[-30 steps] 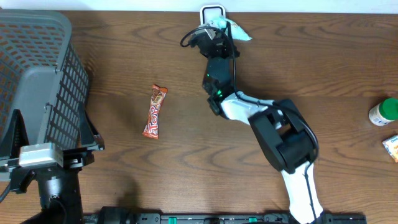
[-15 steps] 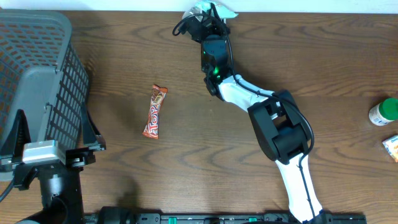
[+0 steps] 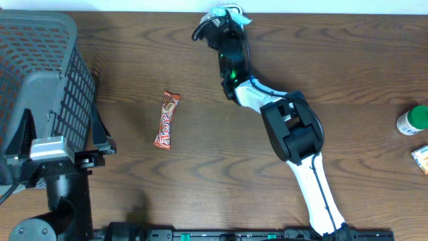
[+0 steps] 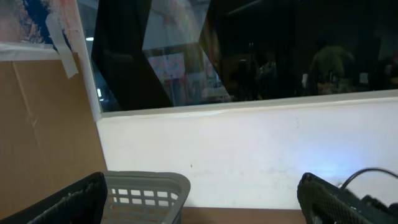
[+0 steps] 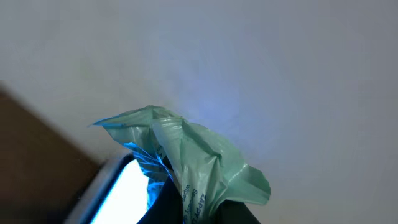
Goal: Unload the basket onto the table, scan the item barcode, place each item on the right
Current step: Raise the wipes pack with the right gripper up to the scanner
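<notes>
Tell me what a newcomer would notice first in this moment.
The right gripper, stretched to the table's far edge, pinches a crumpled pale green packet in front of the white wall, beside a glowing blue-white strip. Next comes the orange candy bar, lying alone on the dark wood left of centre, with the large grey mesh basket at the far left.

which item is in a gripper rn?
The pale green packet, pinched by the right gripper at the far edge. Candy bar, bottle and orange pack sit loose.
</notes>
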### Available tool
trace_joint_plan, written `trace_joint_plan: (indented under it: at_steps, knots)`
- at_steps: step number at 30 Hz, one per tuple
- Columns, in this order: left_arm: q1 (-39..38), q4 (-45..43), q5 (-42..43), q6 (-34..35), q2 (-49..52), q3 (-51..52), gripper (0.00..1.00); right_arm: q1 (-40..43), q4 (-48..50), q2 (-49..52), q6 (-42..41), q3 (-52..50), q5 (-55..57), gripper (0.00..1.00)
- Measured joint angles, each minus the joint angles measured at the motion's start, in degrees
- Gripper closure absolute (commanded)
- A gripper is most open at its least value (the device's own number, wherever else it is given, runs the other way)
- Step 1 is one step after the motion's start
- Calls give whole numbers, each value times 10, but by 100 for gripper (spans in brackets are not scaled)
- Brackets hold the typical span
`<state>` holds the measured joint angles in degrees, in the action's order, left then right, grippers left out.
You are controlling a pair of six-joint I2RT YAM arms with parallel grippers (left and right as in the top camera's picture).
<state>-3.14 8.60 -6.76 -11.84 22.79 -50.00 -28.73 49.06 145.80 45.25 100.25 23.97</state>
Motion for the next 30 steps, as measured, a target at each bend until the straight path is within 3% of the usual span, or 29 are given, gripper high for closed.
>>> trace_joint_plan:
  at_steps: [18,23,25,30]
  knots:
    - [0,0,0,0,7,0,2,-74,-80,3,-23,14,121,99]
    - [0,0,0,0,7,0,2,-90,-99,2,37,14,202,99]
    - [0,0,0,0,7,0,2,-97,-144,-7,65,13,234,99]
    - [0,1,0,0,7,0,2,-102,-389,-67,81,10,273,99]
